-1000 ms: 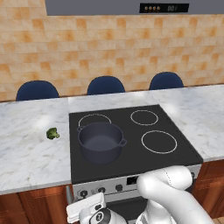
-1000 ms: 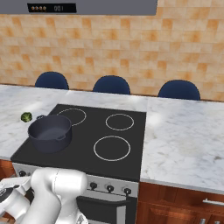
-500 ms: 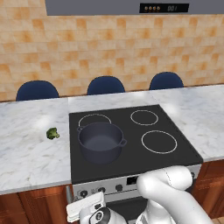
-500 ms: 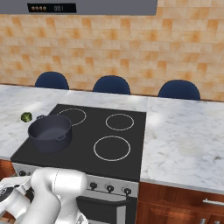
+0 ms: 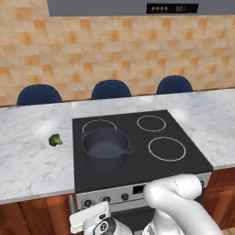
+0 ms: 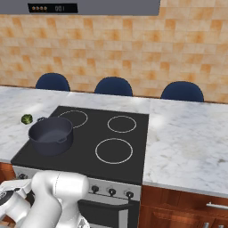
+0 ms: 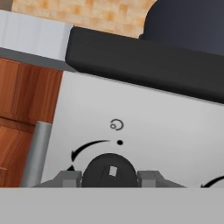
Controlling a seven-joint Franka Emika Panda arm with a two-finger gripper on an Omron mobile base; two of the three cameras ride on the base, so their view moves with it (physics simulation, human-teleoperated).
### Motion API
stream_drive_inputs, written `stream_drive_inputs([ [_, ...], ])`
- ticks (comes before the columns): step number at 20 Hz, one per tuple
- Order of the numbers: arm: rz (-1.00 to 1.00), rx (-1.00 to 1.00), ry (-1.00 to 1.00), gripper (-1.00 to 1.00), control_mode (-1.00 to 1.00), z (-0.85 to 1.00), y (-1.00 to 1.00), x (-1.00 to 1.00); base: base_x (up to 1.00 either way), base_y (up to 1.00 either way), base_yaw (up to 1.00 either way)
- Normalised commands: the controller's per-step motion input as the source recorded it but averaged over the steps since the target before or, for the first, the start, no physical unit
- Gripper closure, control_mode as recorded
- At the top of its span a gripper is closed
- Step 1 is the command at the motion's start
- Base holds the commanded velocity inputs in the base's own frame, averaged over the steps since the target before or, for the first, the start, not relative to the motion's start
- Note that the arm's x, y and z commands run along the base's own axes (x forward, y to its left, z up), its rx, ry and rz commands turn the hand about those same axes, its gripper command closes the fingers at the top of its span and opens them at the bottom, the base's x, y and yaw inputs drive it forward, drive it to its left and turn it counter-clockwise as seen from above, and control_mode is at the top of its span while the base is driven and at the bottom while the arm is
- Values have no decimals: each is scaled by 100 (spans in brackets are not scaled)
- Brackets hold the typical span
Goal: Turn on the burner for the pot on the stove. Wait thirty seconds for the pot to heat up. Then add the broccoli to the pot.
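The dark blue-grey pot (image 5: 105,148) (image 6: 50,134) stands empty on the front left ring of the black stove (image 5: 137,142) (image 6: 84,149). On the marble counter to its left lies the small green broccoli (image 5: 55,140) (image 6: 26,119). My gripper (image 7: 109,177) is low in front of the stove's silver panel (image 7: 153,131). Its two grey fingertips (image 7: 70,177) press against both sides of a round dark knob (image 7: 109,169), shut on it. A curved arrow and a burner mark sit above the knob. The pot's side (image 7: 188,26) looms over the cooktop edge.
More small knobs (image 5: 125,196) (image 6: 111,191) line the panel. Wooden cabinet fronts (image 7: 22,109) and a grey handle (image 7: 37,153) lie left of the panel. Three blue chair backs (image 5: 110,88) stand behind the counter. A range hood (image 5: 170,8) hangs above.
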Motion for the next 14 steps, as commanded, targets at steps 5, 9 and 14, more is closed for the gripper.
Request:
stream_drive_inputs([
  [5,2,0,0,100,-100,0,0,0,0,0,0],
  [9,17,-5,0,100,-100,-1,0,0,0,0,0],
  [14,25,-11,0,100,-100,-12,0,0,0,0,0],
])
